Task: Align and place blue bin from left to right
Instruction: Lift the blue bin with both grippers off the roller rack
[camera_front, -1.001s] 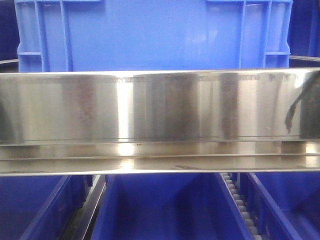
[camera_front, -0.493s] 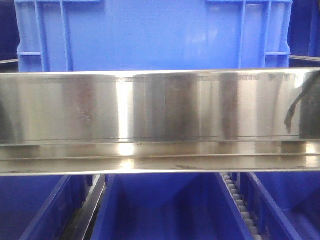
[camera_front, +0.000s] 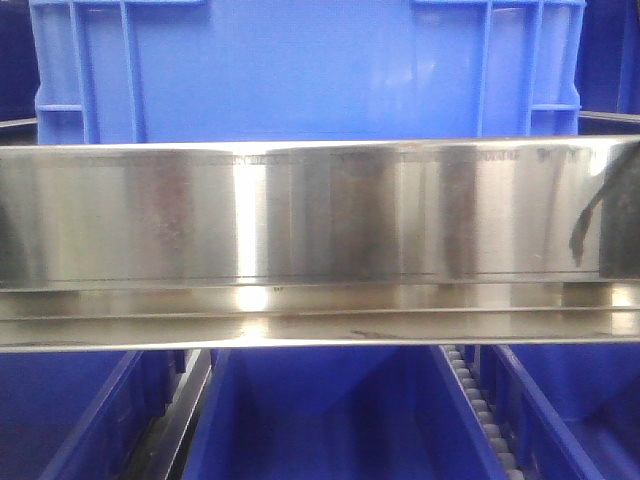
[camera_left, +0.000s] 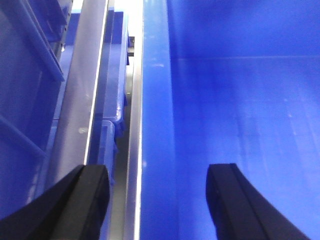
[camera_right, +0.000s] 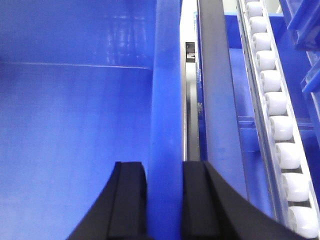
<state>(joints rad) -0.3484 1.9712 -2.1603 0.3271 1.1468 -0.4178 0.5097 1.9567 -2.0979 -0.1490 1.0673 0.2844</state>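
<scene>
The blue bin (camera_front: 300, 70) fills the top of the front view, a bright blue crate with ribbed corners standing behind a steel beam. Neither gripper shows in that view. In the left wrist view my left gripper (camera_left: 157, 200) is open, its black fingers (camera_left: 90, 200) straddling the bin's left wall (camera_left: 156, 125) with wide gaps on both sides. The bin's inside (camera_left: 240, 100) lies to the right of that wall. In the right wrist view my right gripper (camera_right: 164, 200) is shut on the bin's right wall (camera_right: 167, 100), one finger inside and one outside.
A shiny steel beam (camera_front: 320, 220) crosses the front view. Darker blue bins (camera_front: 320, 420) sit in rows below it. A white roller track (camera_right: 272, 100) runs just right of the gripped wall. A metal rail (camera_left: 80, 100) and another blue bin lie left of the left wall.
</scene>
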